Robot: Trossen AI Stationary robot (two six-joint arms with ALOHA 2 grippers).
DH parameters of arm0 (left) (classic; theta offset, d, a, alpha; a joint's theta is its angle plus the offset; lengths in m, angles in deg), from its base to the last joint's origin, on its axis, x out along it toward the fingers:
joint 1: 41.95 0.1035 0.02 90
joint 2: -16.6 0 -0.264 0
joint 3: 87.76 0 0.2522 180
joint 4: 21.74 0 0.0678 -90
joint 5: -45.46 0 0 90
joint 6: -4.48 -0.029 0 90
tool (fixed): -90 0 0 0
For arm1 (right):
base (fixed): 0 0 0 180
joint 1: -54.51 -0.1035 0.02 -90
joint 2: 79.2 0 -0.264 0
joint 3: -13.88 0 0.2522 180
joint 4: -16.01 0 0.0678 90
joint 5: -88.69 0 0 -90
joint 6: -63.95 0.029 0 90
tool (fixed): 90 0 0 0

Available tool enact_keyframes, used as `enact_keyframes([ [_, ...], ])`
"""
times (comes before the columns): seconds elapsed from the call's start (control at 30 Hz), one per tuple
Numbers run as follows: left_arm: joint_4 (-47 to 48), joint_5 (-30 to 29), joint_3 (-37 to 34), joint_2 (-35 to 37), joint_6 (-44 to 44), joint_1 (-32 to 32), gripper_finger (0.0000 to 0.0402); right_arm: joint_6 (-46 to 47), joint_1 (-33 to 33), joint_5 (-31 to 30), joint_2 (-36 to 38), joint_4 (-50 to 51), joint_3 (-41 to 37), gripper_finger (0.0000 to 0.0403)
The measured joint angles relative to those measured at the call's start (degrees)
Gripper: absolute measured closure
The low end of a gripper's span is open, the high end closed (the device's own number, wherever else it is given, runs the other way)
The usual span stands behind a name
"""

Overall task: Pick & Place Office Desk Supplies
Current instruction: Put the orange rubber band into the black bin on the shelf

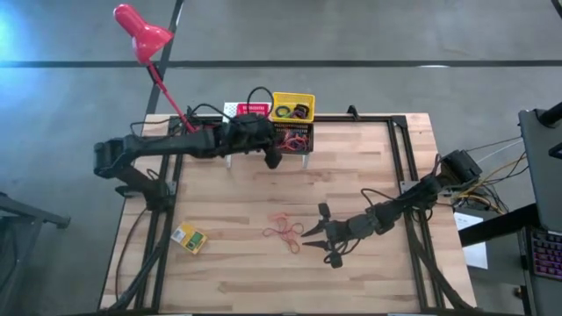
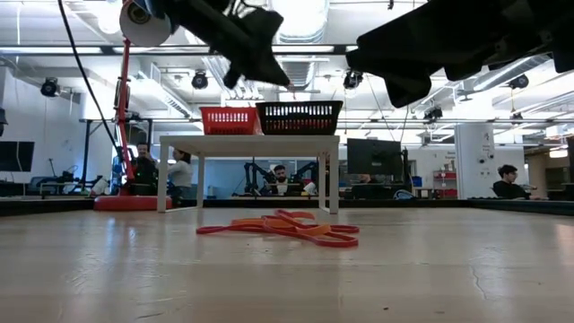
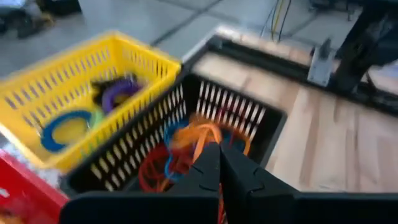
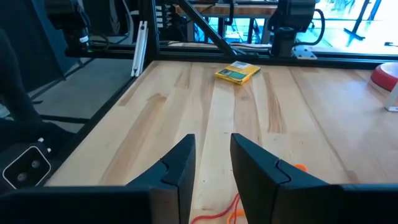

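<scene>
Right hand (image 1: 318, 235) sits low over the desk (image 1: 351, 175) in the high view, fingers spread, tips just beside the loose orange rubber bands (image 1: 283, 230), nothing pinched. Left hand (image 1: 273, 159) hangs at the black basket (image 1: 294, 138) on the white rack (image 1: 230, 160) at the far edge; yellow basket (image 1: 292, 106) and red basket (image 1: 246, 109) sit beside it. Yellow-green box (image 1: 189, 238) lies alone near the front left corner.

Low view: rubber bands (image 2: 280, 226) lie in a flat tangle on the wood, both arms above, neither touching.

Left wrist view: left hand (image 3: 219, 163) pressed together, holding an orange rubber band, over orange bands already in the black basket (image 3: 249, 118); yellow basket (image 3: 93, 74) holds blue and purple rings.

Right wrist view: right hand (image 4: 211, 152) spread, a bit of rubber band (image 4: 233, 210) by its tips, box (image 4: 237, 71) well apart.

Judgement: partly sorted; band pile and box left. No writing readable.
</scene>
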Motion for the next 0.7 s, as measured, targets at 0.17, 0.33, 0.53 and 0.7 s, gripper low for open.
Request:
enact_keyframes([
  [0.17, 3.1, 0.6, 0.0, -2.3, 0.0, 0.4, 0.0392, -0.4, 0.0, 0.0, 0.0, -0.2, 0.1, 0.0306],
  [0.33, 3.7, 0.4, 0.0, -3.6, -0.9, 0.8, 0.0372, -0.4, 0.0, 0.0, 0.0, -0.1, 0.2, 0.0303],
  [0.53, 3.9, 0.4, 0.0, -4.0, -0.9, 1.4, 0.0309, -0.4, 0.0, 0.0, 0.0, -0.2, 0.6, 0.0308],
  [0.7, 4.8, 0.6, 0.0, -4.0, -0.5, 2.0, 0.0233, -0.4, 0.0, 0.0, 0.0, -0.1, 0.6, 0.0315],
])
